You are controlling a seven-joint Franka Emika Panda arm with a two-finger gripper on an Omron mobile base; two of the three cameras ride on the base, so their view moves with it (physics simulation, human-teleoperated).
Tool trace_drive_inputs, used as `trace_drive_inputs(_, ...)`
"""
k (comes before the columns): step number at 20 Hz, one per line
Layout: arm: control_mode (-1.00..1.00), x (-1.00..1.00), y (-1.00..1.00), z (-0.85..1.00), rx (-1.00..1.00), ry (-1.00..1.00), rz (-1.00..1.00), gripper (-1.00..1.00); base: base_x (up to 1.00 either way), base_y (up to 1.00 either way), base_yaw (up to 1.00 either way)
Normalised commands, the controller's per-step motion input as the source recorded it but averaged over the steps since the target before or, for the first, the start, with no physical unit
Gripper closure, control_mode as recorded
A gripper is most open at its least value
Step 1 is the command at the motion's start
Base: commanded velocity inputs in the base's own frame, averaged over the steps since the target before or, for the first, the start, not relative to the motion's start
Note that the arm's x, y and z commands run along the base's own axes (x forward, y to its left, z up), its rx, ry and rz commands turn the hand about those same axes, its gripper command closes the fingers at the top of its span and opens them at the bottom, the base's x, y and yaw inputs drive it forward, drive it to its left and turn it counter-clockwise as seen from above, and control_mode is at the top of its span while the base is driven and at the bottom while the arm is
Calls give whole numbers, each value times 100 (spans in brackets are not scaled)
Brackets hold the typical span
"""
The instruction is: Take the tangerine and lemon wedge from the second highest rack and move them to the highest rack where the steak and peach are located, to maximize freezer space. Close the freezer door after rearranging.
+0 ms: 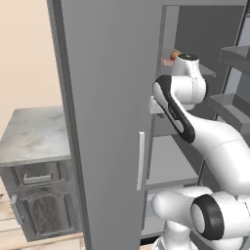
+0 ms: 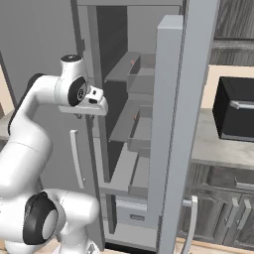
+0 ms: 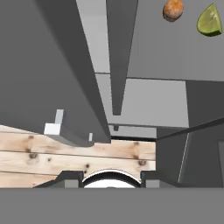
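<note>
Far to the left of the end effector (image 3: 111, 178), in the left base view, a grey stone desk (image 1: 29, 132) stands over dark drawer fronts. Next comes the plain grey door (image 1: 107, 122), shut, with a pale bar handle (image 1: 140, 161) at its right edge, just left of the white arm (image 1: 215, 141). The arm bends upward into the open freezer compartment. Its wrist sits at the level of the upper racks, and the hand looks down along the rack fronts to the wooden floor (image 3: 65, 153). In the hand view the two dark fingertips (image 3: 70, 178) stand wide apart with nothing between them. The tangerine (image 3: 173, 9) is ahead of the end effector and off to the right, at the top of the hand view, resting on a grey rack (image 3: 175, 52). The lemon wedge (image 3: 209, 21) lies just beside it, further right on the same rack, apart from the tangerine and well clear of the fingers. Above the wrist in the left base view, the steak (image 1: 167, 62) and the peach (image 1: 174, 54) show on the highest rack, close together and partly hidden by the arm. To the right of the end effector, the freezer door (image 2: 171, 99) stands open, seen edge-on with its bins facing the racks. Beyond it, furthest right, a black microwave (image 2: 237, 109) sits on another desk (image 2: 218, 149).
</note>
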Motion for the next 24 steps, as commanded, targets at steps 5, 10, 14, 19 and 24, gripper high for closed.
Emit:
trace_drive_inputs(5, -100, -18, 0, 0, 0, -1, 0, -100, 0, 0, 0)
trace_drive_inputs(10, -100, -52, 0, 0, 0, -5, 0, -100, 0, 0, 0)
trace_drive_inputs(14, -100, -41, 0, 0, 0, 0, 0, -100, 0, 0, 0)
trace_drive_inputs(19, -100, -39, 0, 0, 0, 0, 0, -100, 0, 0, 0)
trace_drive_inputs(24, -100, -15, 0, -2, 0, 0, 0, -100, 0, 0, 0)
